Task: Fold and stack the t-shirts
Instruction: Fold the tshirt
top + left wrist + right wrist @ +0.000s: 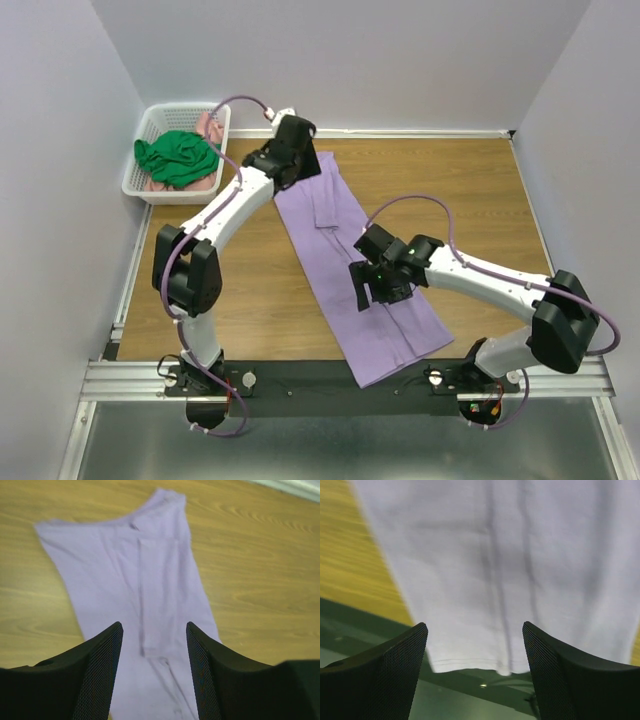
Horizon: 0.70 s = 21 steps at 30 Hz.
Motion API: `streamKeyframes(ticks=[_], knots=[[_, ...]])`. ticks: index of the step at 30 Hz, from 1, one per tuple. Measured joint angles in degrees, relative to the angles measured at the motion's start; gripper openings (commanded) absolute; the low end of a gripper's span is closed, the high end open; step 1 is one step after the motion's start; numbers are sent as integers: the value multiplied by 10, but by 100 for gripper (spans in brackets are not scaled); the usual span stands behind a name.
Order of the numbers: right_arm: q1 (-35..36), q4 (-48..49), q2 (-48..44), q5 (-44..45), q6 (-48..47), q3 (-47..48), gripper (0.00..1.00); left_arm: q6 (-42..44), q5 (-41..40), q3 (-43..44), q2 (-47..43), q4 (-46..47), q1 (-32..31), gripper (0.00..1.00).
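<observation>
Left gripper and right gripper hover with jaws apart, empty, over the lavender t-shirt lying as a long strip across the table. Better to pinch all layers, so the fold comes straight.

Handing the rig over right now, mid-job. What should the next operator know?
Left gripper: open, empty, over the collar end of the lavender t-shirt.
Right gripper: open, empty, over its hem end.
Lavender t-shirt: long narrow strip lying diagonally on the table, hem overhanging the near edge.
Green t-shirt and pink t-shirt: crumpled in the white basket, far left corner.
Done: lavender sides folded in, it seems.
To do: fold it crosswise, then fold and stack the other two.
</observation>
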Motion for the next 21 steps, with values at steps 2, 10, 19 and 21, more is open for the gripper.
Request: streamKeyframes(ticks=[2,10,19,21], knots=[[-6,-10,-3,11,0,-17,85,-26,-2,-29,-3,8,-28,62],[-12,-8,13,27,-8,-60,86,-90,-1,-56,94,5,-74,62],[-21,41,74,12,-20,-78,86,-94,-4,68,216,-8,-63,62],[-21,46,84,6,-23,-80,85,-92,-3,78,233,-9,-59,62]])
